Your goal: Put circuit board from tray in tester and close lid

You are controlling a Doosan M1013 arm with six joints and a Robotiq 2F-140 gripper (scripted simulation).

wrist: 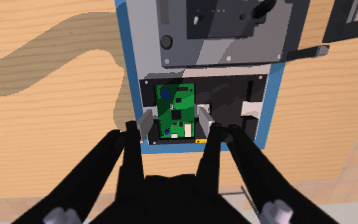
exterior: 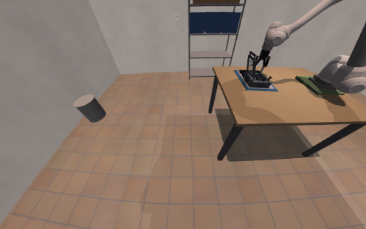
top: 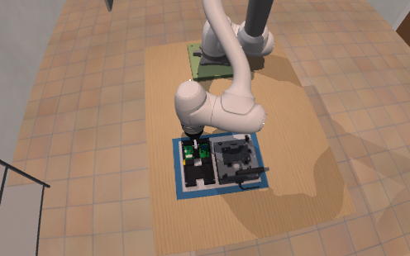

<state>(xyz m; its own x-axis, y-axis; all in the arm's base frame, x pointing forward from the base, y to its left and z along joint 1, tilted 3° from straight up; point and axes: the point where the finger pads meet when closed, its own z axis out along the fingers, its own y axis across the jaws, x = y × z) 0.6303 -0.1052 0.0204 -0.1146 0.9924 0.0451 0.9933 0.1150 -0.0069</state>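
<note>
The green circuit board [top: 204,151] [wrist: 176,114] lies face up in one pocket of the black tray [top: 199,175] [wrist: 227,92]. In the wrist view its white connector is at the lower end, away from the tester. My gripper [wrist: 175,115] is open, its fingertips on either side of the board's long edges, near the recesses. Gaps show between fingers and board; exact fingertip depth cannot be told. The tester [top: 221,165] [wrist: 225,49] stands beside the tray. Its lid [top: 253,170] [exterior: 251,61] stands raised. The pins are too small to make out clearly.
Tray and tester stand on a blue-edged mat [top: 178,182] [wrist: 275,107] on the wooden table [top: 165,223] [exterior: 266,107]. The tray's other pocket is empty. The raised lid stands at the tester's side away from the robot's green base plate [top: 196,72] [exterior: 308,84].
</note>
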